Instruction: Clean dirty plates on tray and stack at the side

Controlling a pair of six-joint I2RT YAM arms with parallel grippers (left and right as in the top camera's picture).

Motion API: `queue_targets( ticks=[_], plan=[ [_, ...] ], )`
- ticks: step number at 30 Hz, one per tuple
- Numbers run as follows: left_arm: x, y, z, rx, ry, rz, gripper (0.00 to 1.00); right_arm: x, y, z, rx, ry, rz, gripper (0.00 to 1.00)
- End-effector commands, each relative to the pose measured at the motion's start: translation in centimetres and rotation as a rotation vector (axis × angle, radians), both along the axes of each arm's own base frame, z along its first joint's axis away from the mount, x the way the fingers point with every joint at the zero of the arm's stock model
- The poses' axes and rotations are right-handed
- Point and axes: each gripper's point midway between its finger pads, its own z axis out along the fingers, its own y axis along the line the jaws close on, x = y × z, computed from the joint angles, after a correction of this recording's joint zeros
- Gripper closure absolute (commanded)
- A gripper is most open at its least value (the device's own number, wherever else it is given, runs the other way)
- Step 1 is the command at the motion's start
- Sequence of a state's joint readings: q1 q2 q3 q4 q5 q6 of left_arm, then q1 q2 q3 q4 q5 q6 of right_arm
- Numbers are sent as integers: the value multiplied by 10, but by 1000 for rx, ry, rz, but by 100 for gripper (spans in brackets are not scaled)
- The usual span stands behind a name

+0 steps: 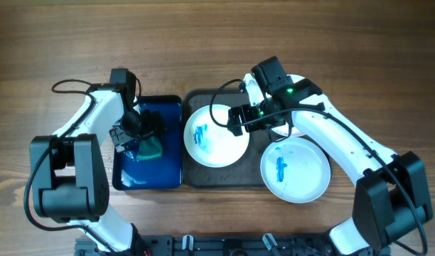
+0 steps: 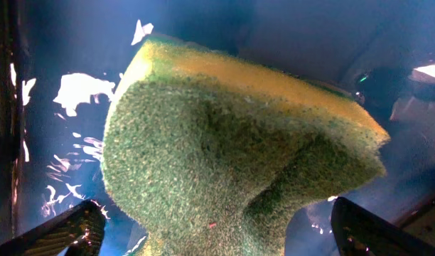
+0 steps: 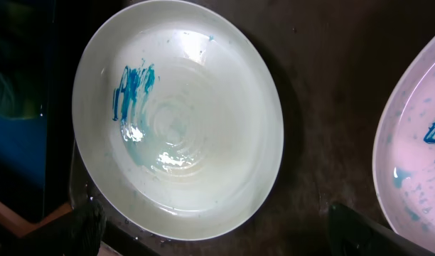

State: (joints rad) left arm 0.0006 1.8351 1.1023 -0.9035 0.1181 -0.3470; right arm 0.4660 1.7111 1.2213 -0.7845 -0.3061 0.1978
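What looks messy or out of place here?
The left plate on the dark tray and the lower-right plate, which reaches past the tray's edge, carry blue smears. A third plate is mostly hidden under the right arm. The green sponge in the blue tray looks bent rather than flat.
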Motion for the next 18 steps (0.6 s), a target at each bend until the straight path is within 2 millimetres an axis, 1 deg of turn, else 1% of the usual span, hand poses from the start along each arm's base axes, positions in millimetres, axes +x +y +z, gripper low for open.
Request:
queue_targets(
  ticks=[1, 3, 6, 9, 12, 15, 18],
  plan=[
    [-2, -3, -3, -9, 10, -7, 0, -2, 0, -1, 7, 15, -10, 0],
    [-2, -3, -3, -11, 13, -6, 1, -2, 0, -1, 7, 15, -9, 0],
    [-3, -4, 1, -16, 11, -6, 13, -2, 0, -1, 7, 15, -9, 0],
    [-1, -4, 10, -16, -13, -7, 19, -2, 0, -1, 8, 13, -9, 0],
    [0, -7, 16, -20, -28, -15, 36, 0, 1, -1, 11, 7, -9, 0],
    [1, -13, 21, -21, -46, -34, 39, 2, 2, 0, 15, -2, -9, 0],
    [0, -23, 24, -21, -56, -69, 38, 4, 3, 1, 20, -11, -9, 0]
  ],
)
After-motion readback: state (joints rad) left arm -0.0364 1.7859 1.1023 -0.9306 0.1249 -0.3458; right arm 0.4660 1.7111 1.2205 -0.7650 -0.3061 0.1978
